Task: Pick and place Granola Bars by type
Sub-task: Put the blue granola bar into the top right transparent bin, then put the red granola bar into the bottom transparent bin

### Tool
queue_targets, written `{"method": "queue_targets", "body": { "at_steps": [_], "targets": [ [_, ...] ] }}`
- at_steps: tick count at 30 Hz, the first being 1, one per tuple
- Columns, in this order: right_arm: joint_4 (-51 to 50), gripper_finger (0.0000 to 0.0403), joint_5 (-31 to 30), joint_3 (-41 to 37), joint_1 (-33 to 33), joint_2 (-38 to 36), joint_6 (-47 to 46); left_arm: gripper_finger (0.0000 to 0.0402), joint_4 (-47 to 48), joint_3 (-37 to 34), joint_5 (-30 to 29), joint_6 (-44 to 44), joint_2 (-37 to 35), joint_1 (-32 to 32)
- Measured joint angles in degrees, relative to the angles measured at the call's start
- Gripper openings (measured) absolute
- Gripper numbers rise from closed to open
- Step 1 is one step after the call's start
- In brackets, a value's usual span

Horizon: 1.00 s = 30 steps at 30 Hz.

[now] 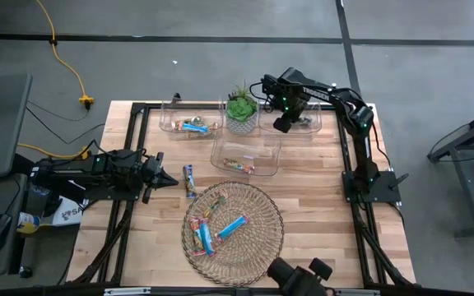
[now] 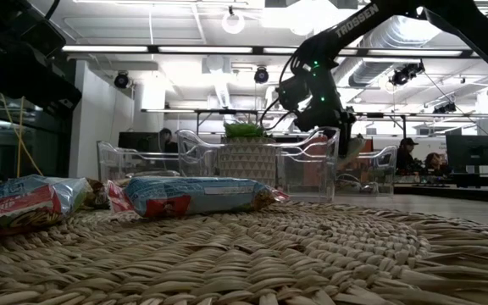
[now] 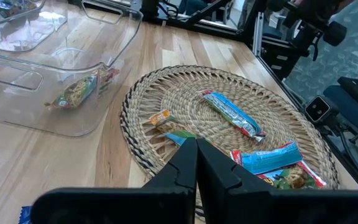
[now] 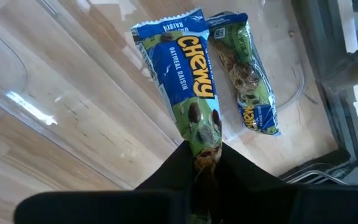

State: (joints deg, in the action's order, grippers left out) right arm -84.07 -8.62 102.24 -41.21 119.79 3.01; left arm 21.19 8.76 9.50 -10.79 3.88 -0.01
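Observation:
My right gripper (image 1: 285, 123) reaches down into the far right clear bin (image 1: 313, 127) and is shut on a blue-and-green granola bar (image 4: 188, 81). A second bar of the same kind (image 4: 247, 74) lies flat on that bin's floor beside it. Several more granola bars, such as a blue one (image 1: 231, 225), lie on the round wicker tray (image 1: 257, 247); one bar (image 1: 189, 179) lies on the bare table. My left gripper (image 3: 196, 155) is shut on nothing near the table's left edge, level with the tray. My right gripper pinches the bar's near end (image 4: 205, 152) between its two fingers, which come from above and point steeply down, along the bar's length. The bar hangs below the fingers inside the bin; whether its lower end (image 4: 166, 28) touches the bin floor I cannot tell.
A potted plant (image 1: 241, 111) stands between the two far bins. The far left bin (image 1: 171, 123) holds a bar (image 1: 194, 126), and the middle bin (image 1: 220, 152) holds another (image 1: 239, 164). Black frame rails (image 1: 130, 148) run along the table's edges.

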Motion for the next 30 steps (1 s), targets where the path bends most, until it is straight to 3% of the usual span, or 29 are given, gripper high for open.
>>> {"method": "queue_targets", "body": {
  "at_steps": [9,18,25,30],
  "targets": [
    [-1.2,0.0096,0.5,0.0,0.0,0.0,-1.1,0.0001,0.0,0.0,-0.2,0.0,0.0,0.0],
    [-2.7,0.0106,4.1,0.1,0.1,-0.7,-5.5,0.0001,0.0,0.0,-0.2,0.0,0.0,0.0],
    [-1.5,0.0108,4.7,0.1,0.8,-6.2,-8.8,0.0001,0.0,0.0,-0.2,0.0,0.0,0.0],
    [1.3,0.0108,8.6,0.1,2.1,-12.1,-12.3,0.0001,0.0,0.0,-0.2,0.0,0.0,0.0]
  ]
}}
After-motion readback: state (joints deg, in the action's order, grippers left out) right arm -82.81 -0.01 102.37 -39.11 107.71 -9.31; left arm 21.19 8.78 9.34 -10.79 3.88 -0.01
